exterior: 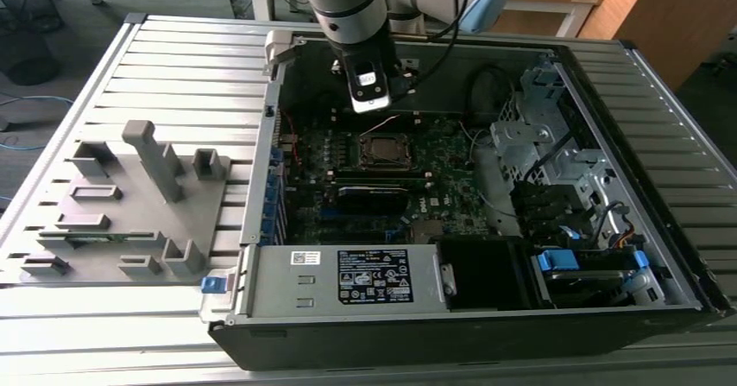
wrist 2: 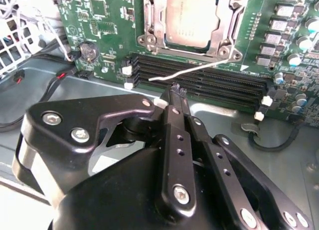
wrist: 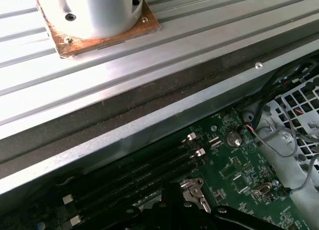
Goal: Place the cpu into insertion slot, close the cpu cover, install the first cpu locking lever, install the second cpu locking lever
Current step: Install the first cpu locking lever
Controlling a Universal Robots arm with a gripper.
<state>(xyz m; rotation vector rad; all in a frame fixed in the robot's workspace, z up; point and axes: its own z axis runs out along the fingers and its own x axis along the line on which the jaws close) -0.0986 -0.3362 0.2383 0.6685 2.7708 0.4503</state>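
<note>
The cpu (wrist 2: 192,18) lies flat in the insertion slot (exterior: 384,150) on the green motherboard, its dull silver top showing. The cpu cover (wrist 2: 158,25), a silver frame, lies down around it. A thin silver locking lever (wrist 2: 199,69) runs slantwise across the black memory slots beside the socket, its free end just past my fingertips. My gripper (wrist 2: 175,90) is shut with nothing between its fingers. In the exterior view the gripper (exterior: 371,104) hangs inside the case, just behind the socket.
Black memory slots (wrist 2: 214,85) lie between gripper and socket. The power supply box (exterior: 345,278) fills the case's front. A drive cage (exterior: 541,136) and cables stand on the exterior view's right. A grey fixture plate (exterior: 127,205) sits on the left. The arm's base (wrist: 94,10) stands on the slatted table.
</note>
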